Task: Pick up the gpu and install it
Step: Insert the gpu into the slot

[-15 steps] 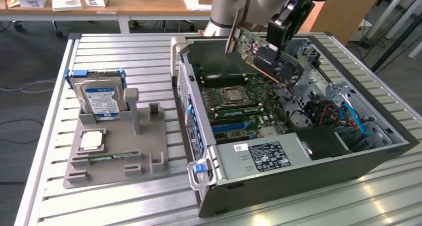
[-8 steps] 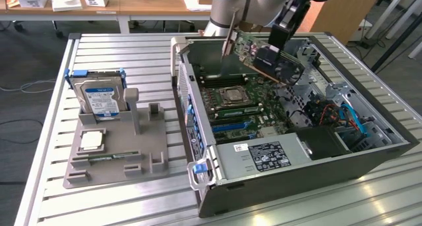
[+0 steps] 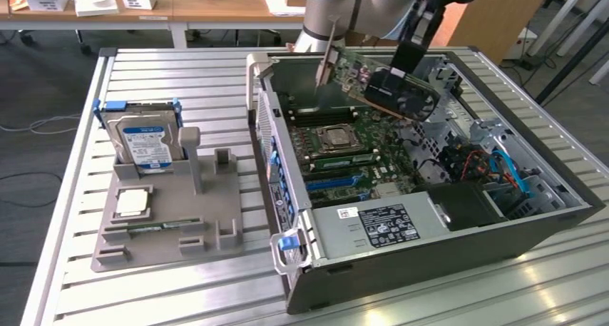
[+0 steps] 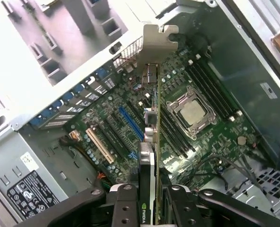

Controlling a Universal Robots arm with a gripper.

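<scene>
Your tool (image 4: 148, 191): clamped on the gpu (image 3: 390, 90), card held over the motherboard (image 3: 371, 137) in the open computer case (image 3: 428, 262) on your desk (image 3: 171, 62).

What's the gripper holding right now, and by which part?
The gpu, pinched by the gripper across its flat faces near the end opposite its metal bracket.

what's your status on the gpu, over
Gripper shut on the gpu. Gpu in the air above the motherboard, not seated. Nothing seen in the way below it.
</scene>
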